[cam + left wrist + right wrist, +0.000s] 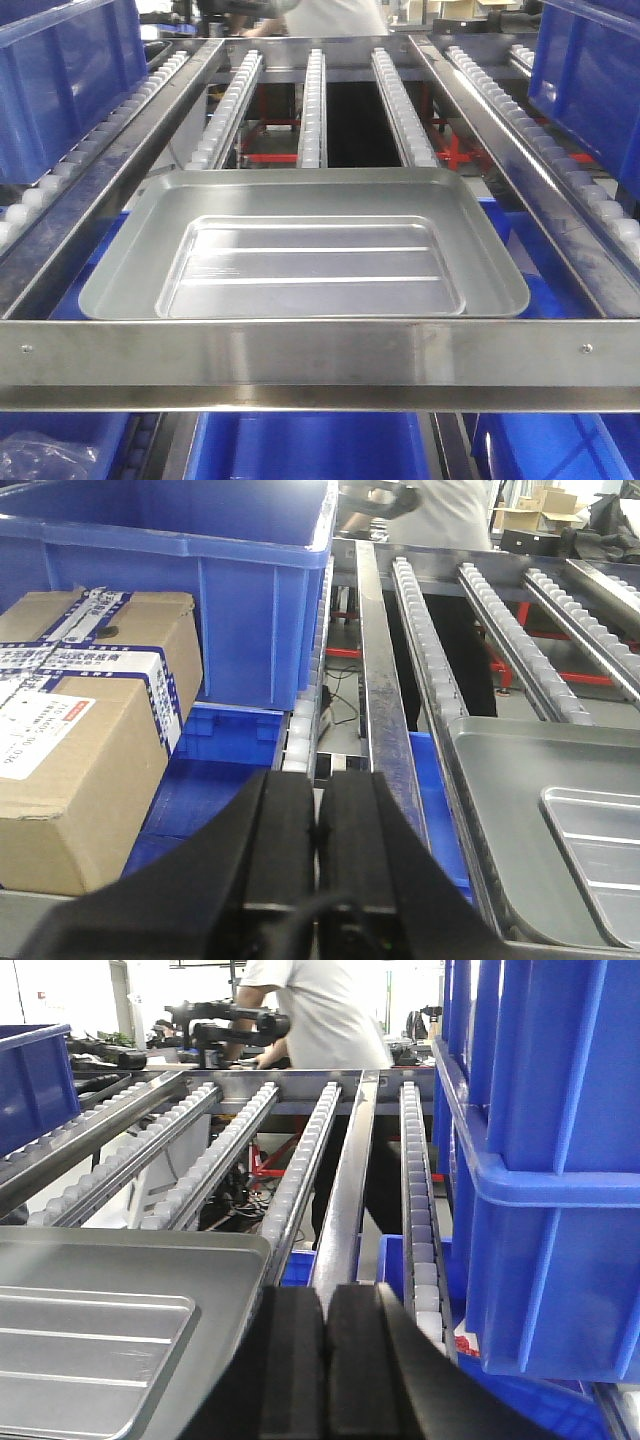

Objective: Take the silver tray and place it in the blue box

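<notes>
The silver tray [305, 250] lies flat on the roller rack, just behind the steel front bar. It also shows at the right of the left wrist view [560, 820] and at the lower left of the right wrist view [110, 1310]. My left gripper [318, 790] is shut and empty, left of the tray's left edge. My right gripper [325, 1300] is shut and empty, by the tray's right corner. Neither gripper shows in the front view. Deep blue ribbed boxes stand on the left lane [60, 80] [200, 580] and the right lane [590, 80] [550, 1160]. Another blue box [310, 445] sits below the rack.
A flat steel rack bar [320, 350] crosses in front of the tray. Roller rails [313, 110] run back from it. A labelled cardboard box [70, 740] stands by the left blue box. A person [310, 1010] stands behind the rack.
</notes>
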